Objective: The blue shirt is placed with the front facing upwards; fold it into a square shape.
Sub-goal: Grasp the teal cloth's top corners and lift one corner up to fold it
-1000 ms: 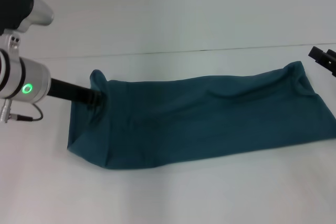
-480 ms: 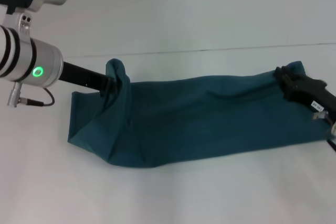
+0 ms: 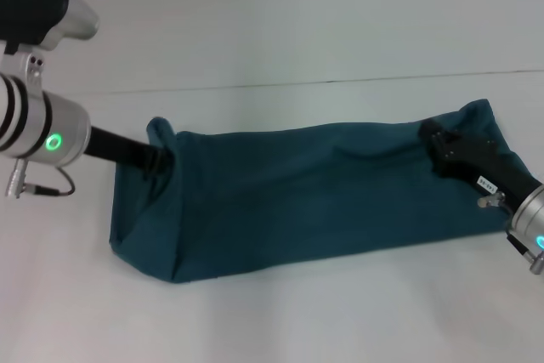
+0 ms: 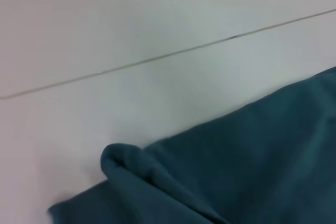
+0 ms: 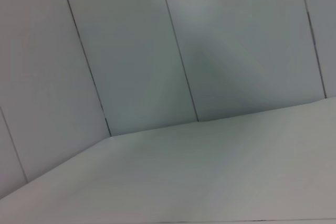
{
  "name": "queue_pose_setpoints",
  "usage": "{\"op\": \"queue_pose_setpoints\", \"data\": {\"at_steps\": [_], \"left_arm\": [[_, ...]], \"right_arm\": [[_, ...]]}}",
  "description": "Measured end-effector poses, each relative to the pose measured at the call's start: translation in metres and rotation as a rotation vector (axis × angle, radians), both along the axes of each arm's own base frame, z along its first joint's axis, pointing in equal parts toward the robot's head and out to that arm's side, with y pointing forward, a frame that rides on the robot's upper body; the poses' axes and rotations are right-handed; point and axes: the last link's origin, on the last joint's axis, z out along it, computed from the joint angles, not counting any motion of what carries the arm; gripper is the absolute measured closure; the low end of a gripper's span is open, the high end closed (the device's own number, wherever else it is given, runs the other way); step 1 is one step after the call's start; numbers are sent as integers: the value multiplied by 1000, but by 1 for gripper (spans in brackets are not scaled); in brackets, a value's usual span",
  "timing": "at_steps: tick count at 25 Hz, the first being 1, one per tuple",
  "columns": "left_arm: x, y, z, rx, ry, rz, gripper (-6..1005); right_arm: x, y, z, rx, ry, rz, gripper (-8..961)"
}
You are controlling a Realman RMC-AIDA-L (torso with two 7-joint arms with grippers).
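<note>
Now the left claw [image 3: 160, 159], clamped on the blue shirt [image 3: 314, 201]'s far left corner, has stayed at the same height; right claw [image 3: 435, 138], grip untellable, has advanced over the strip lying across the surface [image 3: 272, 320]: the next fold looks near

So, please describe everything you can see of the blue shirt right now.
The blue shirt is dark teal, soft-looking cloth, lying on the white table as a long folded band, no lettering showing. Its left end is rumpled, with one corner raised where the left gripper meets it. The right gripper rests over its right end. The left wrist view shows a rolled fold at the edge.
</note>
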Motion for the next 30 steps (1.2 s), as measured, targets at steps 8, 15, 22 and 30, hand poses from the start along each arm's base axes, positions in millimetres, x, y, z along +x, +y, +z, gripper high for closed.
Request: {"op": "queue_pose_setpoints", "data": {"at_steps": [8, 15, 22, 30], "left_arm": [[-26, -2, -5, 12, 8, 70, 951], [-37, -2, 1, 50, -27, 112, 827], [-39, -1, 3, 72, -30, 121, 685], [-49, -1, 7, 112, 28, 152, 370]], "right_arm": [[2, -1, 2, 2, -2, -3, 931], [3, -2, 2, 2, -4, -2, 931], [4, -2, 2, -1, -7, -4, 930], [5, -2, 3, -5, 12, -17, 931]]}}
